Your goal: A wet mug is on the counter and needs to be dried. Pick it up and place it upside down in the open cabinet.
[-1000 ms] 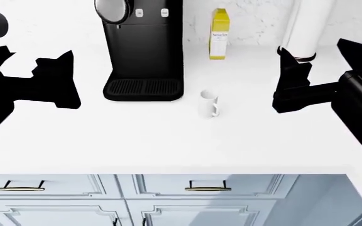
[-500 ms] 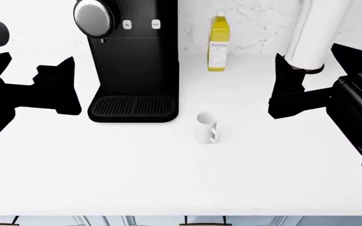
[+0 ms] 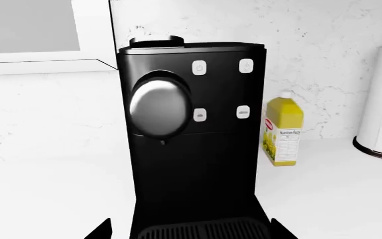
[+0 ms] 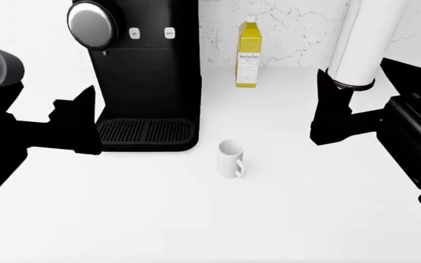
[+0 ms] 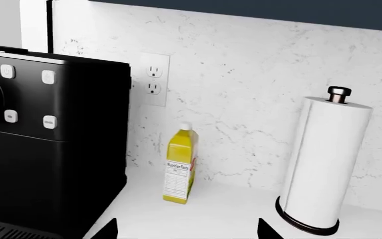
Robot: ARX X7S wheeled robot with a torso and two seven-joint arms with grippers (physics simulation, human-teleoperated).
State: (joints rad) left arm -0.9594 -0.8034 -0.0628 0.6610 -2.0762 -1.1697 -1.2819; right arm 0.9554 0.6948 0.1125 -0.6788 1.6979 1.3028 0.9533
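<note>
White mug (image 4: 230,157) stands upright on the counter (image 4: 195,213), just right of the black coffee machine (image 4: 144,71), handle toward me. My left gripper (image 4: 75,123) & right gripper (image 4: 331,118) hover either side, holding nothing; can't tell how far they're open.

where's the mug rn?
Head view: the mug stands upright on the counter, near centre, just right of the coffee machine and in front of the yellow bottle; neither wrist view shows it.
</note>
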